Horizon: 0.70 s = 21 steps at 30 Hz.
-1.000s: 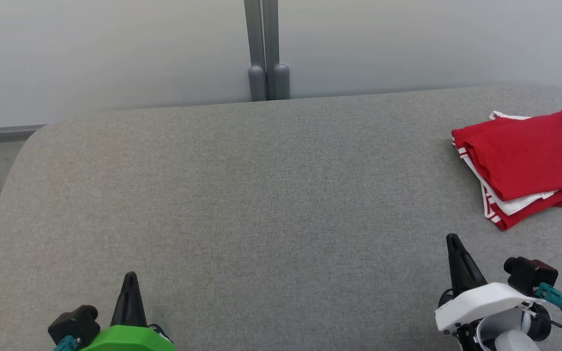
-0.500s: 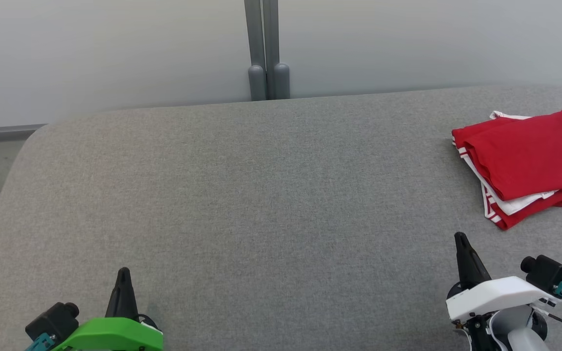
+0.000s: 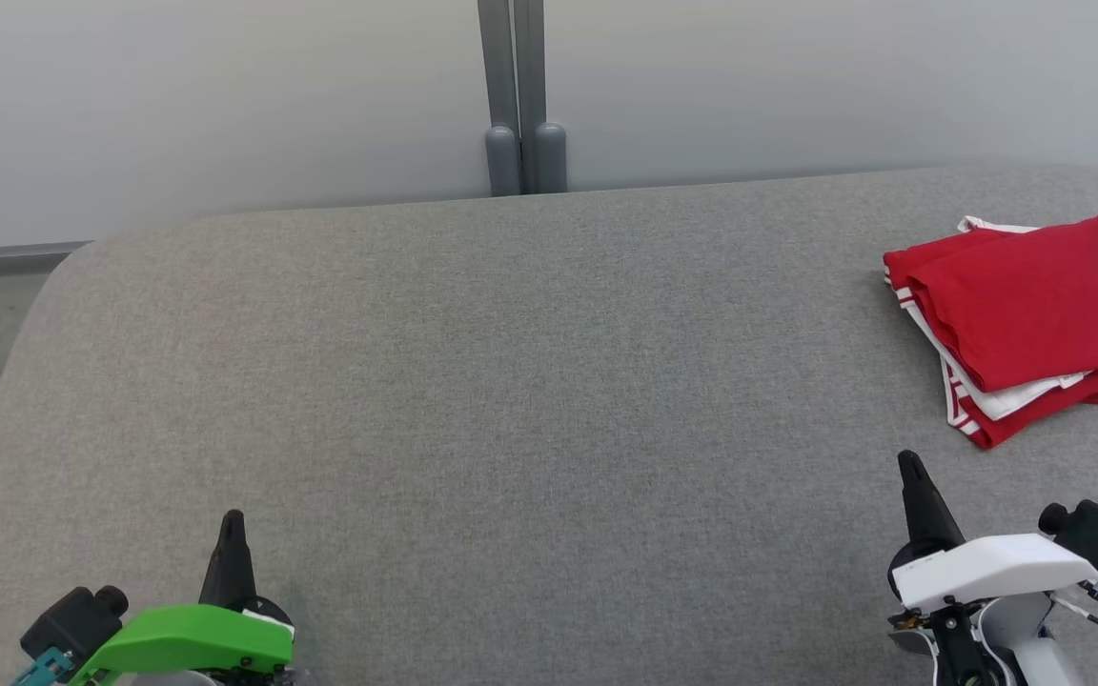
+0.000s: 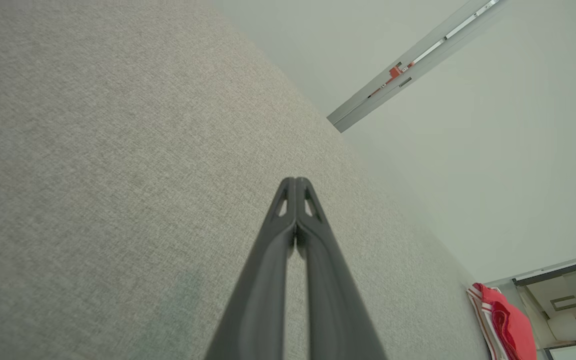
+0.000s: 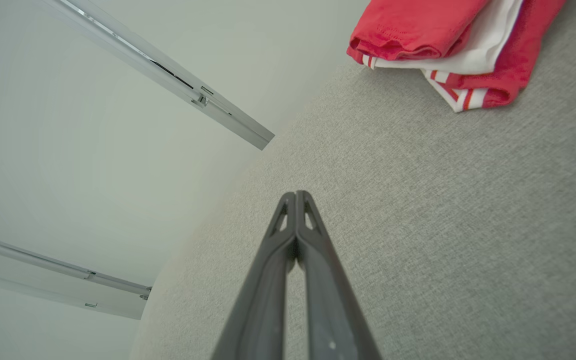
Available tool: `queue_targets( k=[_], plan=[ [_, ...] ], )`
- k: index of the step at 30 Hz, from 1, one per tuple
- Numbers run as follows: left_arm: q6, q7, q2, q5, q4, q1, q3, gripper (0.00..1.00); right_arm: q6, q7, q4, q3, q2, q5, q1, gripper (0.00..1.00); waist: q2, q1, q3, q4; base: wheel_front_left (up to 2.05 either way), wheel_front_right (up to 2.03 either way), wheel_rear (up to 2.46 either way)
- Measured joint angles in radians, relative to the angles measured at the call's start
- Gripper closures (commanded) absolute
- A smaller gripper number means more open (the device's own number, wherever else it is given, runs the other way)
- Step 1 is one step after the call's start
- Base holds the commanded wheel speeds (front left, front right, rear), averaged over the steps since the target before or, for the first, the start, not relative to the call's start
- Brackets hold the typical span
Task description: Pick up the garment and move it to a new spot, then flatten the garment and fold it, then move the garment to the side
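Note:
The garment (image 3: 1026,319) is red with white stripes and lies folded at the right side of the grey padded table (image 3: 511,381). It also appears in the left wrist view, garment (image 4: 505,325), and in the right wrist view, garment (image 5: 443,45). My left gripper (image 3: 232,522) is at the lower left, shut and empty, far from the cloth. My right gripper (image 3: 909,462) stands at the lower right, shut and empty, a short way in front of the garment and apart from it. In the wrist views the left gripper (image 4: 295,181) and the right gripper (image 5: 295,194) each show fingertips pressed together.
A grey double post (image 3: 520,95) rises behind the table's far edge against a pale wall. The table's rounded left corner (image 3: 63,267) drops off to a floor rail.
Both grippers have shifted a little sideways in the head view, the left one drifting left and the right one drifting right. The garment has not moved.

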Motion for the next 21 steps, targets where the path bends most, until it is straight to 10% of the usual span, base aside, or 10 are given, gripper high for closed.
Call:
queue_targets(
  k=[21],
  plan=[
    [-0.03,0.067,0.0,-0.225,-0.012,-0.028,0.038,1.0,-0.001,0.062,-0.014,-0.028,-0.001,0.234,-0.011,1.0,0.0,0.0,0.002,0.001,0.0,0.0,0.0]
  ],
)
